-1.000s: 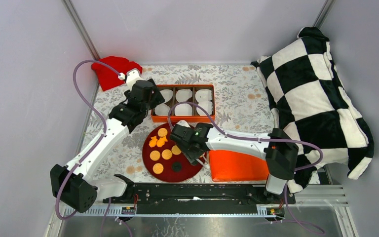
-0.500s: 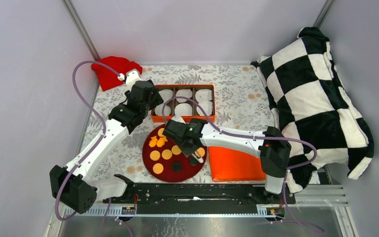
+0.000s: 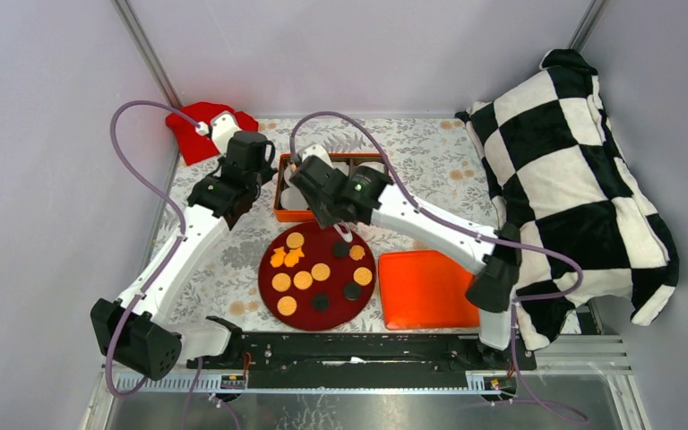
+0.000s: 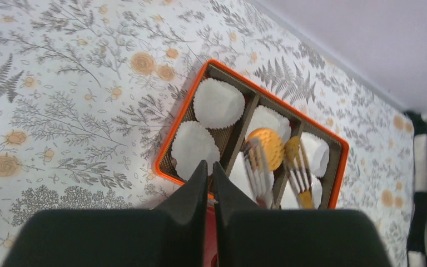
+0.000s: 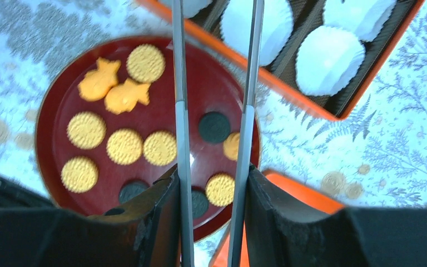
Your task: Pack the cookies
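Several cookies (image 3: 302, 279), tan discs, black discs (image 5: 214, 127) and orange fish shapes (image 5: 125, 95), lie on a dark red plate (image 3: 318, 253). My right gripper (image 5: 211, 178) is shut on metal tongs (image 5: 180, 111). Seen from the left wrist, the tong tips (image 4: 258, 172) hold one tan cookie (image 4: 268, 147) over the middle of the orange box (image 4: 184, 111), whose cells hold white paper cups (image 4: 218, 103). My left gripper (image 4: 208, 167) hovers at the box's left side, shut with nothing in it. In the top view the right arm covers most of the box (image 3: 288, 215).
An orange lid (image 3: 425, 288) lies right of the plate. A red cloth (image 3: 193, 125) sits at the back left corner. A black-and-white checkered pillow (image 3: 573, 179) fills the right side. Purple cables loop above both arms.
My right arm has swung from the plate up to the box, carrying a tan cookie in the tongs. The left gripper has closed and drawn back a little to the left.
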`<action>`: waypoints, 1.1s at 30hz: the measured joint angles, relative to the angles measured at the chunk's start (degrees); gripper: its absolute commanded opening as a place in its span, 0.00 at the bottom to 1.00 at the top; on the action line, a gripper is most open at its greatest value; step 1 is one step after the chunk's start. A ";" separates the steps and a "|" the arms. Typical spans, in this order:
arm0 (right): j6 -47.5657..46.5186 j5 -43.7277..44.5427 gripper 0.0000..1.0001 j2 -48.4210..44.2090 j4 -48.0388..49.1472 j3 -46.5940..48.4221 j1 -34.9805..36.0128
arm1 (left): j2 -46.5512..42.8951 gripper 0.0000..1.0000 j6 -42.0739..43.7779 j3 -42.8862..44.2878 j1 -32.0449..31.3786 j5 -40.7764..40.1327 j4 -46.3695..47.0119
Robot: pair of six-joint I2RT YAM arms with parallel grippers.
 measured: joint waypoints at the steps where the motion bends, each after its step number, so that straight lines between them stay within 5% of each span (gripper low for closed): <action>1: -0.37 -0.04 0.00 1.22 0.39 1.20 -1.11 | -0.09 0.03 -0.09 0.33 0.24 -0.72 -0.31; 11: -5.77 -2.82 0.00 21.35 2.40 16.59 -9.05 | -1.18 0.00 -0.26 0.48 0.66 -6.49 -2.69; 18: -7.45 -5.81 0.02 25.94 3.15 20.87 -10.08 | -1.16 0.05 -0.26 0.48 0.68 -7.80 -2.69; 21: -7.50 -6.40 0.12 26.29 3.58 20.81 -10.45 | -1.05 0.07 -0.24 0.48 0.68 -7.87 -2.69; 25: -7.54 -6.78 0.46 26.58 5.27 19.54 -10.78 | -1.05 0.08 -0.20 0.44 0.68 -7.85 -2.69; 33: -7.74 -7.02 0.58 27.10 6.47 17.70 -10.84 | -1.05 0.12 -0.02 0.09 0.74 -7.85 -2.69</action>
